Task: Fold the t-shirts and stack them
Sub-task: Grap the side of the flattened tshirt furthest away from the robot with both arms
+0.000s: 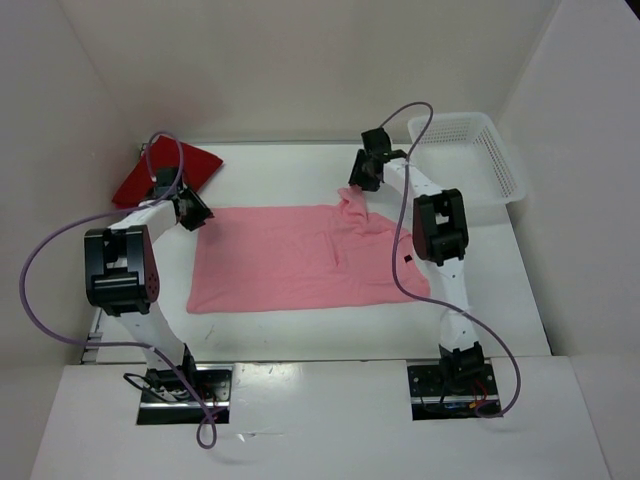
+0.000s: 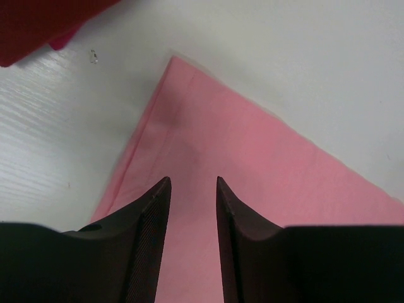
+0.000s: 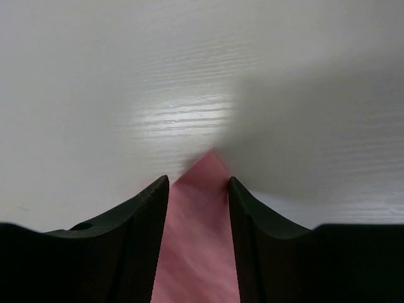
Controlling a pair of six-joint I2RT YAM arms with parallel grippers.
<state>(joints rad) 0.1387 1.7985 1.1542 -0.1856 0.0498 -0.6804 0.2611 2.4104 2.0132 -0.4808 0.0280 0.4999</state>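
A light pink t-shirt (image 1: pixel 300 262) lies spread flat in the middle of the table. My left gripper (image 1: pixel 197 213) is open just above its far left corner; in the left wrist view (image 2: pixel 193 183) the pink cloth (image 2: pixel 265 170) lies under the parted fingers. My right gripper (image 1: pixel 360 182) is at the far right corner, which is bunched up. In the right wrist view (image 3: pixel 198 180) the fingers are apart with the cloth corner (image 3: pixel 197 240) between them. A dark red t-shirt (image 1: pixel 195 160) lies folded at the back left and also shows in the left wrist view (image 2: pixel 38 25). A magenta sliver (image 2: pixel 58 41) peeks from under it.
A white mesh basket (image 1: pixel 470 150) stands at the back right, close behind the right arm. White walls enclose the table on the left, back and right. The purple cables loop beside both arms.
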